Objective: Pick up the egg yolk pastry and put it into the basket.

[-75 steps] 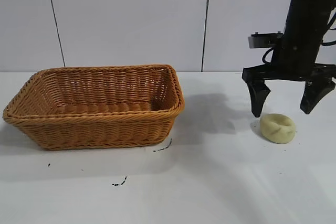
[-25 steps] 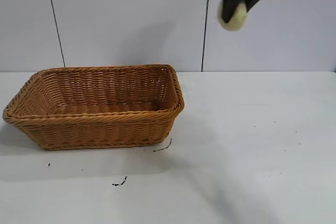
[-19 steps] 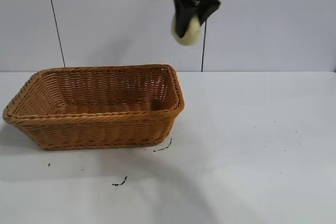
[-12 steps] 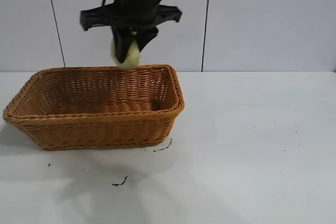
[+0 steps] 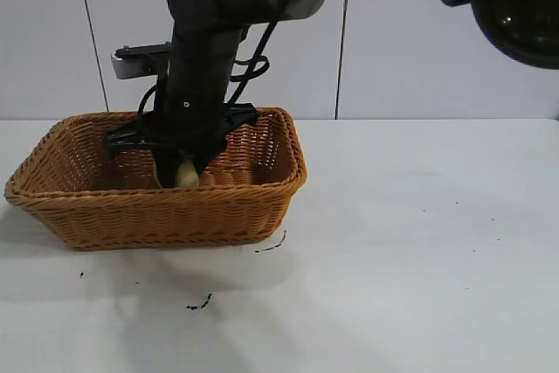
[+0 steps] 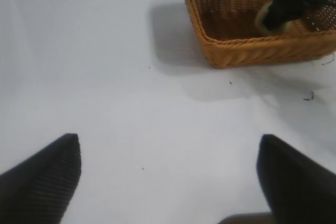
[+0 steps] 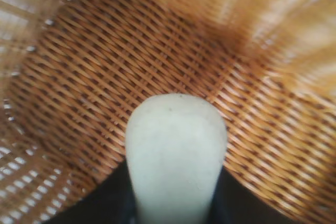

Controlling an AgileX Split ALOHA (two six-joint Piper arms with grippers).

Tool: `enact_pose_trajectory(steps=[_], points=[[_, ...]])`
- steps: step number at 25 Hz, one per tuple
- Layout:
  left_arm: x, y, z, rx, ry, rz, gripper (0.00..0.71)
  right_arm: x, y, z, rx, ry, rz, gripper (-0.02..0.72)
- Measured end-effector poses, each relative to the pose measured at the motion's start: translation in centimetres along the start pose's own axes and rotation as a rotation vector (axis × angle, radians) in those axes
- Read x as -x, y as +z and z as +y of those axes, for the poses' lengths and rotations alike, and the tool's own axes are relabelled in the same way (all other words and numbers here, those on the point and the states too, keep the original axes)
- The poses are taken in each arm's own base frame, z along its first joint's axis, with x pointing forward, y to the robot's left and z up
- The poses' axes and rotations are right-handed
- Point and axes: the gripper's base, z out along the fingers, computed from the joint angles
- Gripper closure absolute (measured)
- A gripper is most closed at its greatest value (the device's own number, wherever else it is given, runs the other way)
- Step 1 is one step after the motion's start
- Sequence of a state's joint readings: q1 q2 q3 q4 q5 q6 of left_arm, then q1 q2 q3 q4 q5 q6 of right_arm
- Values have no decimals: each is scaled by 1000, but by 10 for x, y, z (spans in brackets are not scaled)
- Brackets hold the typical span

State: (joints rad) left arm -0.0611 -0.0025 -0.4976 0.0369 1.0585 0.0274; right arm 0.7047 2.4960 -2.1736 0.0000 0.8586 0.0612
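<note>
The orange-brown wicker basket stands on the white table at the left. My right gripper reaches down inside it and is opening around the pale cream egg yolk pastry, on edge just above the basket floor. In the right wrist view the pastry sits between the dark fingers over the woven bottom. The left wrist view shows the basket far off with the right gripper and the pastry in it. My left gripper is open and empty over bare table.
The white table stretches to the right of the basket, with a few small dark specks near the front. A pale panelled wall stands behind.
My right gripper has carried the pastry from the table at the right, leftward over the basket, and has lowered it down inside the basket. The basket has not moved.
</note>
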Motion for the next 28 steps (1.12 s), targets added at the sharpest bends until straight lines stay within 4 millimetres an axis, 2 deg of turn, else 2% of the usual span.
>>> enact_pose_trajectory(steps=[2,4,6,10,14,17,21,26,28], points=[[0,0,0,0,0,0,17,1,-2,0,0,1,-2,137],[0,0,0,0,0,0,17,1,-6,0,0,5,1,55],[0,0,0,0,0,0,17,5,-17,0,1,9,-9,27],[0,0,0,0,0,0,17,17,-57,-1,2,20,-49,15],[0,0,0,0,0,0,17,24,-88,-20,-15,52,-74,13],[0,0,0,0,0,0,17,22,-94,-56,-57,108,-47,10],[0,0,0,0,0,0,17,10,-100,-127,-156,208,4,8],[0,0,0,0,0,0,17,-17,-116,-221,-252,378,40,8],[0,0,0,0,0,0,17,-31,-123,-250,-276,439,69,8]])
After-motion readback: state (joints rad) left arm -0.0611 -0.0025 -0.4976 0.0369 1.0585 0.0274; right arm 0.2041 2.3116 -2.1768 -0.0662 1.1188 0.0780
